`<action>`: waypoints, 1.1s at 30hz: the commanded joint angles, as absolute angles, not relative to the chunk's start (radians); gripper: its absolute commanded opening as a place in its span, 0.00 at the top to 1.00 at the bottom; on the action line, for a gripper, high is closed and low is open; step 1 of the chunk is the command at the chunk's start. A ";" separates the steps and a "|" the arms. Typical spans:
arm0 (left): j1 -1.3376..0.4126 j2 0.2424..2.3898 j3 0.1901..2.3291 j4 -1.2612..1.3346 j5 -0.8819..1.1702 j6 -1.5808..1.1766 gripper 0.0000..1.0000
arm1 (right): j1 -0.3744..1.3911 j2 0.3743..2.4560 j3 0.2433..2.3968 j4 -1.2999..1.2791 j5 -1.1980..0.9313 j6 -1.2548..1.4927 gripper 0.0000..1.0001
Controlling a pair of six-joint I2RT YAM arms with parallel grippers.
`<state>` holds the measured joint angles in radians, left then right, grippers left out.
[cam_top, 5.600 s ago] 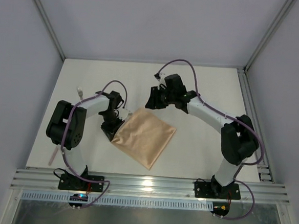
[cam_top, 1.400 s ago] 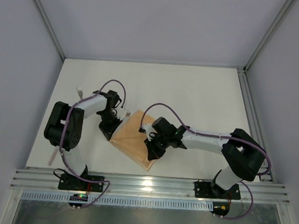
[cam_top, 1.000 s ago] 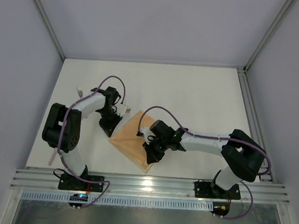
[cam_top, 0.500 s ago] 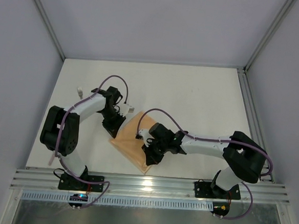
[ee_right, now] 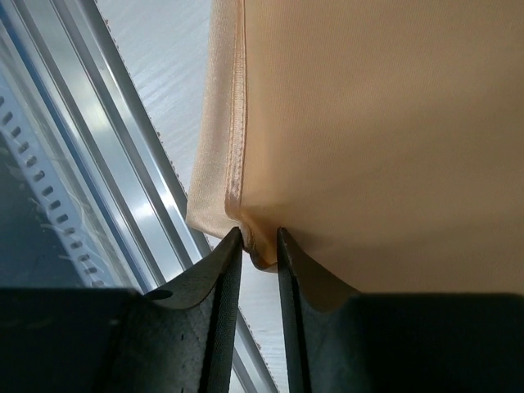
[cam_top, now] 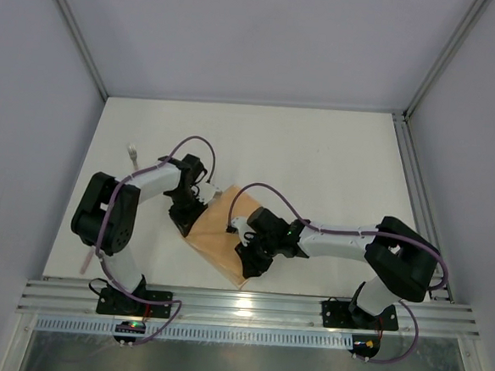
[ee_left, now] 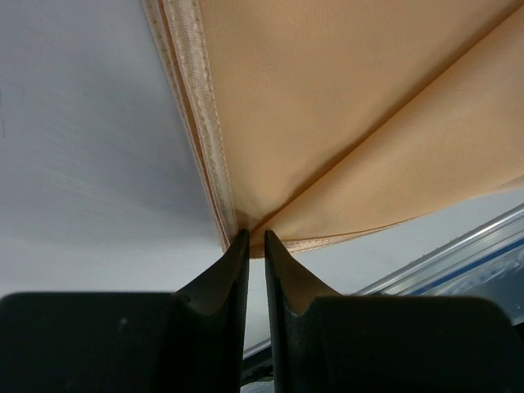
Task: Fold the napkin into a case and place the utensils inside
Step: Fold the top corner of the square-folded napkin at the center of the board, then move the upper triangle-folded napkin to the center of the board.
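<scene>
- Napkin (cam_top: 214, 234) lies on the table (cam_top: 334, 158) between the two arms, set diagonally, with one long edge running toward the near rail.
- It is already doubled. The left wrist view shows an upper layer lying slantwise over a lower one, and the right wrist view shows two hems stacked along one edge.
- Left gripper (ee_left: 251, 236) is at the napkin's far-left corner. Its fingers are pressed nearly together, with the hemmed corner pinched between the tips.
- Right gripper (ee_right: 258, 233) is at the near corner, low over the cloth. Its jaws stand slightly apart with the folded corner between them, and I cannot tell whether they are gripping it or just straddling it.
- Utensil (cam_top: 85, 261) shows as a thin pink stick at the table's left edge, beside the left arm's base and well apart from the napkin. A small whitish piece (cam_top: 133, 152) lies farther back on the left.
- Step in hand, as I judge it: a fold has just been laid down, so the case is only partly made and nothing is inside it.
- Next move calls for:
  - lifting the right gripper clear without dragging the top layer;
  - keeping the left corner pinned so the layers stay aligned;
  - making a further fold to narrow the cloth into a pouch before fetching the utensil.
</scene>
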<state>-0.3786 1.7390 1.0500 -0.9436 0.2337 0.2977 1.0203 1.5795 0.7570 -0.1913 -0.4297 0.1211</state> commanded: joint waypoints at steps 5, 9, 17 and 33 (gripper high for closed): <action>-0.380 1.744 1.025 -0.877 0.157 0.314 0.87 | 1.035 1.448 0.807 -0.256 -0.422 0.137 0.71; -0.380 1.735 1.008 -0.862 0.146 0.322 0.87 | 1.039 1.369 0.807 -0.333 -0.411 0.126 0.71; -0.380 1.718 1.003 -0.862 0.156 0.327 0.87 | 0.924 1.290 0.773 -0.276 -0.337 0.254 0.71; -0.380 1.695 0.988 -0.851 0.161 0.328 0.86 | 0.503 1.405 0.706 -0.200 -0.252 0.577 0.35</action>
